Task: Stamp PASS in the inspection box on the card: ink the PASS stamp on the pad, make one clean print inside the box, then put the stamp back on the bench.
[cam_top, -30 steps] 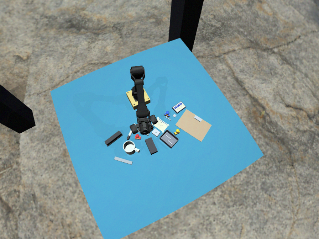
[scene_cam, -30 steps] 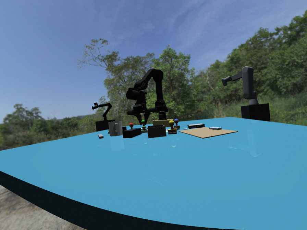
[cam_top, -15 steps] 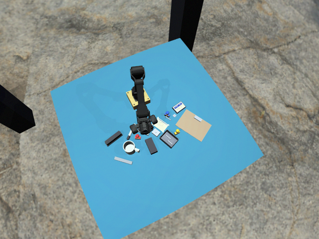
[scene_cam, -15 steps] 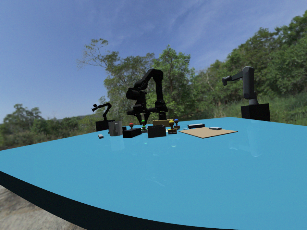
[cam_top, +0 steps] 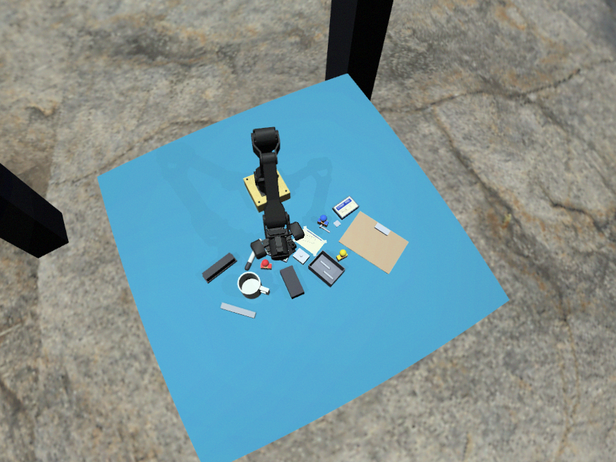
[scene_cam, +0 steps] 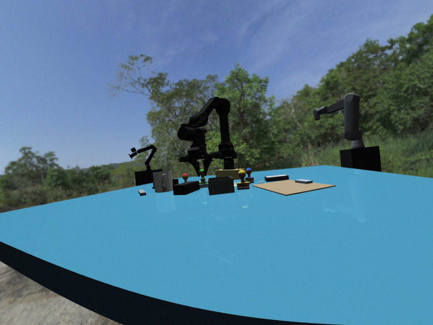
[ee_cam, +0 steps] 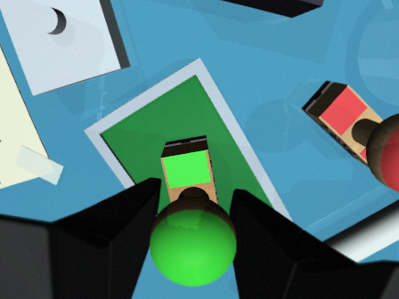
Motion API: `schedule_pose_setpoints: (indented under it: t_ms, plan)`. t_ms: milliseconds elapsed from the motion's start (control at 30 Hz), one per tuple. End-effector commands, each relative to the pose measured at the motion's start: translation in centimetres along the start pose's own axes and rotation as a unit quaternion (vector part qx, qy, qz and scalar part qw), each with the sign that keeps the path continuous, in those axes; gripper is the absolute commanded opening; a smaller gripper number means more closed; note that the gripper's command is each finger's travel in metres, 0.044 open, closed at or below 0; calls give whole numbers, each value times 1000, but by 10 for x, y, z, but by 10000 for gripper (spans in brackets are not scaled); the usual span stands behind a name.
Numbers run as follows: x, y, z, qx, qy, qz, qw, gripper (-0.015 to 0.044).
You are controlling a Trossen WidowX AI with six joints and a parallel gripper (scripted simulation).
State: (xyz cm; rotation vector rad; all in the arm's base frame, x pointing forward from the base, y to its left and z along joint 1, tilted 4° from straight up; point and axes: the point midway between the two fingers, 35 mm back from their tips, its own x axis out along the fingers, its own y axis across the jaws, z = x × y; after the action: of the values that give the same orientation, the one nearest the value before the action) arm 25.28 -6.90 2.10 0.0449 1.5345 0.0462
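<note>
One green-knobbed stamp, between the jaws, over green pad.

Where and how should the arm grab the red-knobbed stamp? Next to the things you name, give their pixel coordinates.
I'd take the red-knobbed stamp (cam_top: 265, 264) (scene_cam: 184, 177) (ee_cam: 352, 113) by its round knob, coming from straight above: it stands upright, knob on top, and the narrower neck beneath should help prevent slipping.

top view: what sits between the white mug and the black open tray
A dark rectangular block lies between the white mug and the black open tray; the top view shows it.
</note>
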Motion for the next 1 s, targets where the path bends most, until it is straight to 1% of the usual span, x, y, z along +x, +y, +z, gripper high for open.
schedule_pose_setpoints:
  t_ms: [0,300,967]
  plan:
    - [-3,0,0,0,0,0,1000,0]
    - [-7,0,0,0,0,0,1000,0]
    - [-39,0,2,0,0,0,1000,0]
